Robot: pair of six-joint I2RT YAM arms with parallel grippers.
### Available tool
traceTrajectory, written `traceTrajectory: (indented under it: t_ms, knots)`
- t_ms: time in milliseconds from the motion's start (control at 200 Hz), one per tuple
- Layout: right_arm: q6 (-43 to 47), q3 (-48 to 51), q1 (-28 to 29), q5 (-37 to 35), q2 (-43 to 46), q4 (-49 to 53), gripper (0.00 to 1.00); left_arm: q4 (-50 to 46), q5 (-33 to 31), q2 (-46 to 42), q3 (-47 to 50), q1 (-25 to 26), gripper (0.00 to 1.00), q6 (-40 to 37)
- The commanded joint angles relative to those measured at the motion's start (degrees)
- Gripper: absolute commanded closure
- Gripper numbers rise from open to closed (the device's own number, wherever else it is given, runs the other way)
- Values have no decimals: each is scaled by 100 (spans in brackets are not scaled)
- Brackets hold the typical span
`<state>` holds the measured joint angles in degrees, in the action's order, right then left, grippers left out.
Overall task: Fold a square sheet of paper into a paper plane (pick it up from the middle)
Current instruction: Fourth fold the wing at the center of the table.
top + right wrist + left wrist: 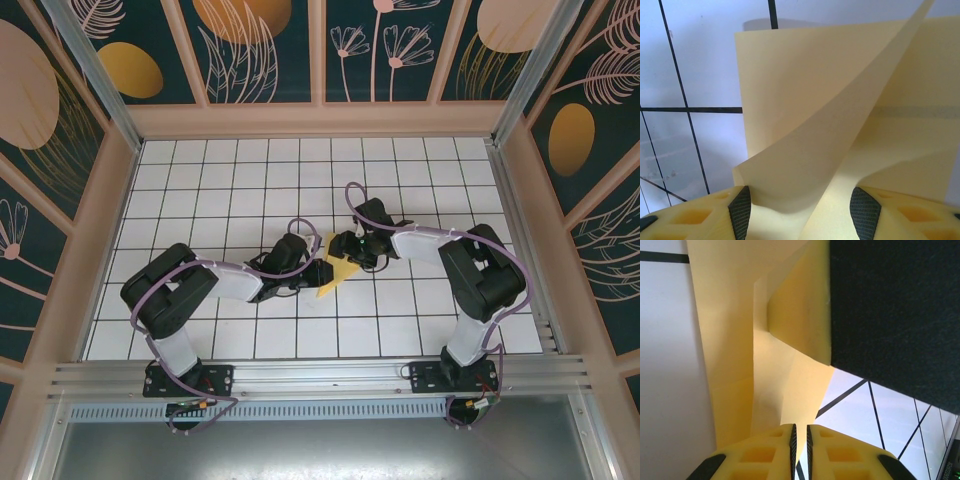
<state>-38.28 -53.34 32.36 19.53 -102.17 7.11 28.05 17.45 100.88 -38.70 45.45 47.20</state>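
Where the two arms meet on the white tiled table (240,170), one square sheet of paper (338,273), yellow and partly folded, lies between two grippers: the left gripper (800,432) is over the sheet's edge with fingers nearly together, while the right gripper (800,200) stands spread, a curled flap rising between its pads.

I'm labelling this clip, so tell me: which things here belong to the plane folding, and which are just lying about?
Job: yellow paper sheet, partly folded; left claw, slightly open over it; right claw, open around it.
Just there: tiled table; patterned walls.
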Motion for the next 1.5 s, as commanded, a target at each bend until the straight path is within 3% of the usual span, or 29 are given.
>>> traceTrajectory:
  t_ms: [0, 390, 826, 1496]
  knots:
    - [190, 351, 34, -646, -601, 414, 36, -63, -93, 66, -77, 16, 83, 61]
    - [202, 433, 34, -581, -493, 322, 41, -140, -154, 63, -42, 15, 87, 141]
    - [268, 543, 16, -450, -321, 127, 36, -283, -234, 113, -60, 13, 89, 166]
    - [313, 325, 108, -1033, -896, 614, 55, -440, -242, 239, -121, 15, 90, 115]
